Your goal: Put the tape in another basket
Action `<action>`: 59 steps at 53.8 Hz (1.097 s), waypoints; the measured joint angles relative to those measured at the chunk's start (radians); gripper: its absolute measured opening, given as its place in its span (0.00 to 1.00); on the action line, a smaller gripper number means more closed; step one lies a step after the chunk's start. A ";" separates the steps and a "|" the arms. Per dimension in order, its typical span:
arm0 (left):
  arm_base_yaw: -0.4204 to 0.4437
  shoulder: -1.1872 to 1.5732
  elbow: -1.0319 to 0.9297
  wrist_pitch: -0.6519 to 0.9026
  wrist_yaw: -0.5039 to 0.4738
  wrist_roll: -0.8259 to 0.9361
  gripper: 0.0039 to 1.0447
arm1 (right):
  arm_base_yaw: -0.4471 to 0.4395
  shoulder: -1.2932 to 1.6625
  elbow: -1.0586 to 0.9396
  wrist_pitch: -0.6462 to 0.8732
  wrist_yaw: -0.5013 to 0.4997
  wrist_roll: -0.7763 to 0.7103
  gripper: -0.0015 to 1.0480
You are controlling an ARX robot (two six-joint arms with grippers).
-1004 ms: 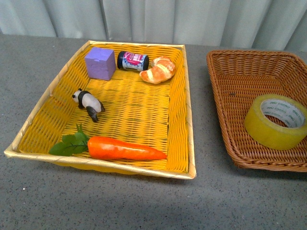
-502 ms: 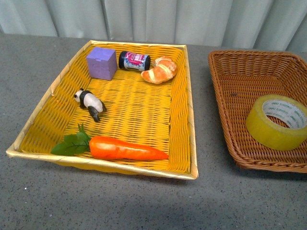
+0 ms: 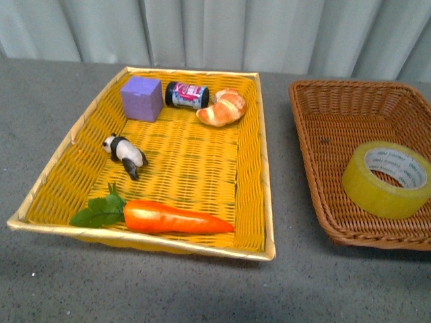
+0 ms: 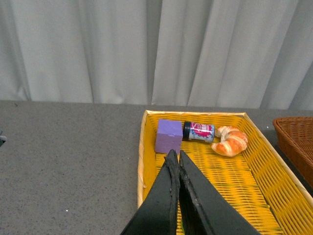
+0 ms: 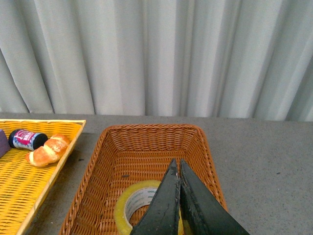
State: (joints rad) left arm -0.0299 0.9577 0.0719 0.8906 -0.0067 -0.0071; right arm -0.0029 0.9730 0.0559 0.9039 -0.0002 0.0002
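The tape (image 3: 387, 178), a wide yellowish roll with a white printed core, lies flat inside the brown wicker basket (image 3: 316, 161) at the right. In the right wrist view the tape (image 5: 132, 208) lies on the basket (image 5: 146, 147) floor, partly behind my right gripper (image 5: 175, 164), which is held level short of the basket, shut and holding nothing. My left gripper (image 4: 175, 154) is shut and empty in front of the yellow tray (image 4: 142, 156), short of the purple block (image 4: 168, 135). Neither arm shows in the front view.
The yellow woven tray (image 3: 266, 182) holds a purple block (image 3: 142, 98), a small dark jar (image 3: 186, 95), a croissant (image 3: 221, 108), a toy panda (image 3: 124, 153) and a plastic carrot (image 3: 168, 217). Grey tabletop surrounds both; a pale curtain hangs behind.
The whole front view has shifted slightly, everything sitting a little lower and left in the picture. The tape and the tray's things keep their places in their containers.
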 joint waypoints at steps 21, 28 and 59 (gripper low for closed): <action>0.027 -0.283 -0.052 -0.235 0.006 0.000 0.04 | 0.000 -0.315 -0.048 -0.266 0.000 0.000 0.01; 0.027 -0.367 -0.053 -0.311 0.006 0.000 0.04 | 0.000 -0.405 -0.051 -0.346 0.000 0.000 0.01; 0.027 -0.654 -0.053 -0.583 0.006 0.000 0.04 | 0.000 -0.682 -0.051 -0.609 -0.001 0.000 0.01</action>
State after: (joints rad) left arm -0.0025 0.3038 0.0185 0.3077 -0.0002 -0.0071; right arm -0.0025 0.2913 0.0051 0.2947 -0.0010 -0.0002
